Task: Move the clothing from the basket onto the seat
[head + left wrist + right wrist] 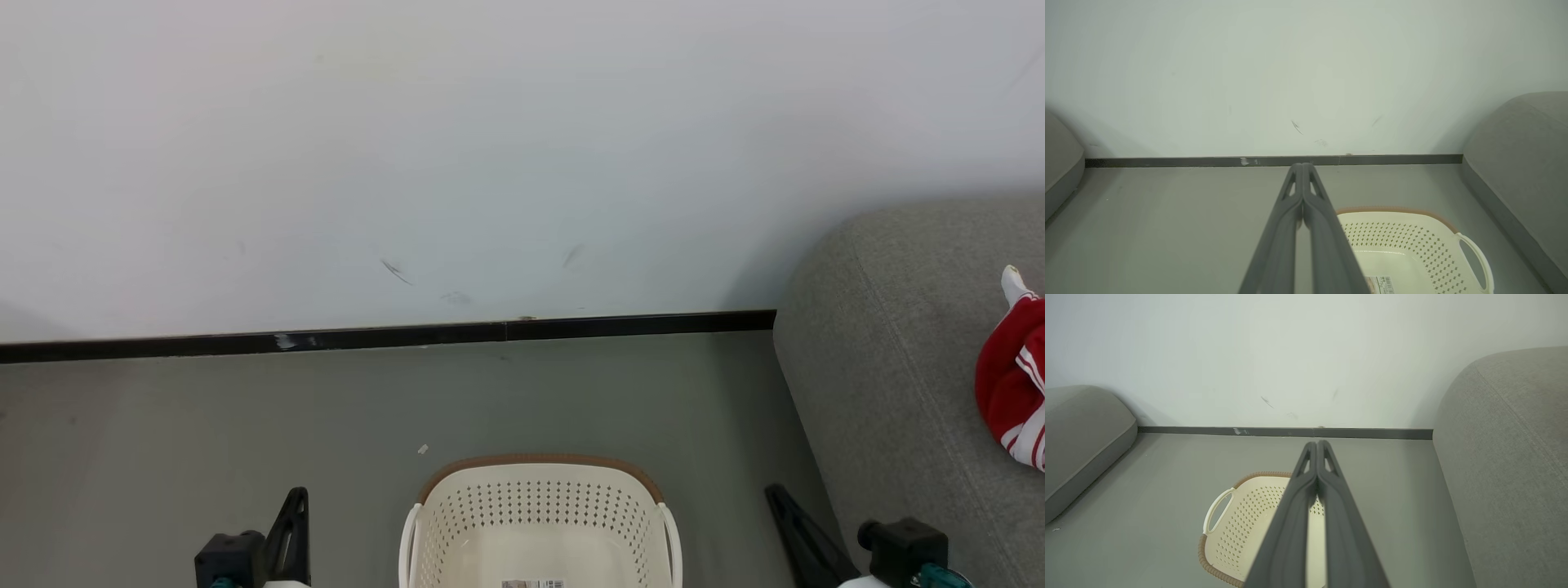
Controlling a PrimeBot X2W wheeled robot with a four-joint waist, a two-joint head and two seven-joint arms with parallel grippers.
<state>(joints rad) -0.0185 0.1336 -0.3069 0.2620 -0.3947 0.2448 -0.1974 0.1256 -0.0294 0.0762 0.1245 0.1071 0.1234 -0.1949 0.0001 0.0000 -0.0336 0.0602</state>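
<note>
Clothing [1015, 384], red with white stripes, lies on the seat [882, 384] off to the robot's right, nearer the right fingers [1294, 522] than the left fingers [1284, 228] (both pairs pressed together, gripping nothing); the basket [539, 498] between them looks empty, its label [532, 583] bare.

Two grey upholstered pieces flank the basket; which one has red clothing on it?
The seat on the robot's right: the clothing lies on top. The left piece looks bare where visible.
</note>
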